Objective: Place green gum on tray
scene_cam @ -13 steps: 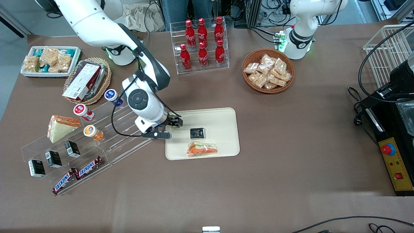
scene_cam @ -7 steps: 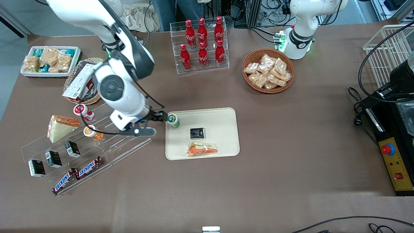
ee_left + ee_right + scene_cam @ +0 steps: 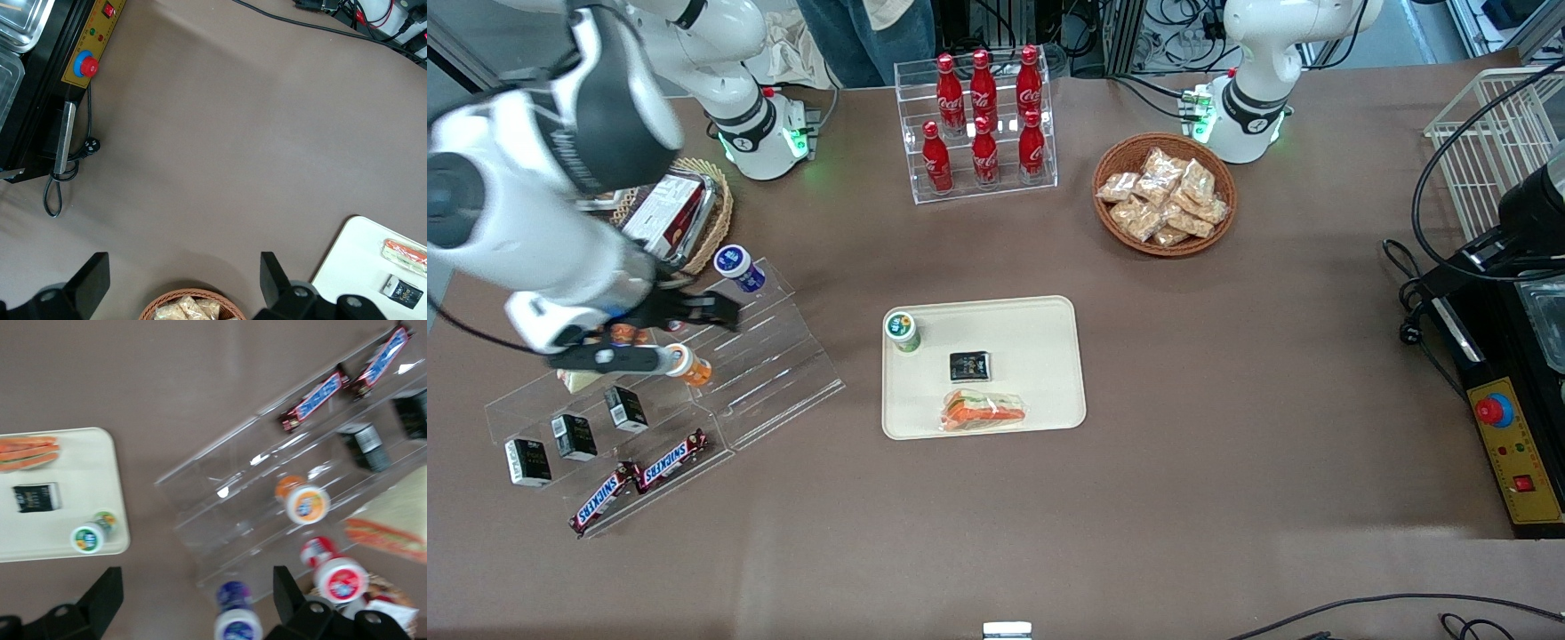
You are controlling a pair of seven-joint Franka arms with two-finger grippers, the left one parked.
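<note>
The green gum now stands upright in a corner of the tray, mid-desk. The gripper, fingers spread wide and empty, has pulled back above the clear rack. The placing looks done.

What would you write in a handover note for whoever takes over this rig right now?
Gripper: open, empty, raised above the clear display rack, away from the tray.
Green gum: standing upright on the cream tray, in the corner nearest the rack, beside the small black packet and the wrapped sandwich.
Done: gum placed and released.
Left: apparently nothing except parking the arm.
</note>
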